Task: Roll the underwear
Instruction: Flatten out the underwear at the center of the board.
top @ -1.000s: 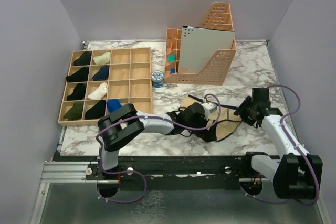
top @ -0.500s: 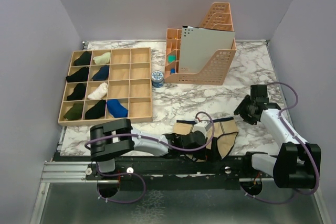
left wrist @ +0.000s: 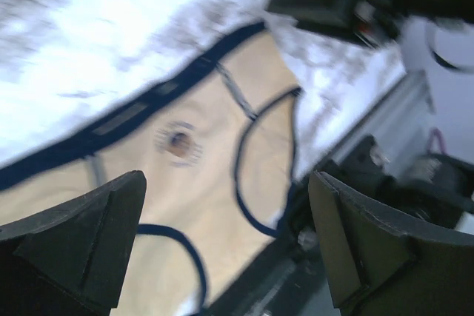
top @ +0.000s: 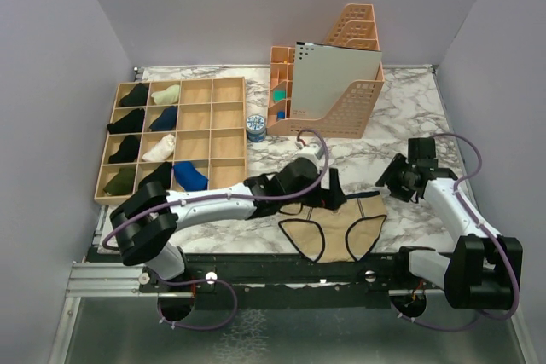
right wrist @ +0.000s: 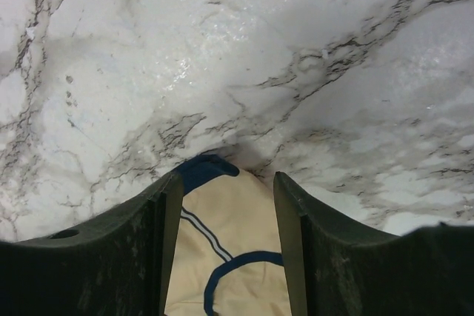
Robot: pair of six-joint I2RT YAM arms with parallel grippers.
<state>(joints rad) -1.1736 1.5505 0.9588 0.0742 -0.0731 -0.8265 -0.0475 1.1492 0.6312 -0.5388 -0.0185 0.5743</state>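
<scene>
The underwear (top: 337,229) is lying spread out flat by the near edge of the surface (top: 401,117), a little to the right of the middle. It is tan with dark blue edges. Its waistband is facing the far edge and its leg holes are facing the near edge.

The left arm (top: 213,204) is reaching across from the left, and its jaws are hanging over the far left part of the underwear. Those jaws are standing wide apart and are holding nothing. In the left wrist view the tan cloth (left wrist: 192,175) is showing below, in the gap between them, but the picture is blurry.

The right arm (top: 452,210) is reaching in from the right edge, and its jaws are sitting at the right end of the waistband. In the right wrist view they are standing partly apart, with a blue-tipped corner of the cloth (right wrist: 237,242) lying between them. I cannot tell if they are gripping that corner or only sitting around it.

A wooden box (top: 213,138) with many little squares is sitting by the left edge. Small rolled things in black, green, white and blue are filling its left squares. An orange file holder (top: 350,112) is standing near the far edge with a pale board (top: 333,83) in it. A small round blue tin (top: 255,126) is sitting between the box and the holder.
</scene>
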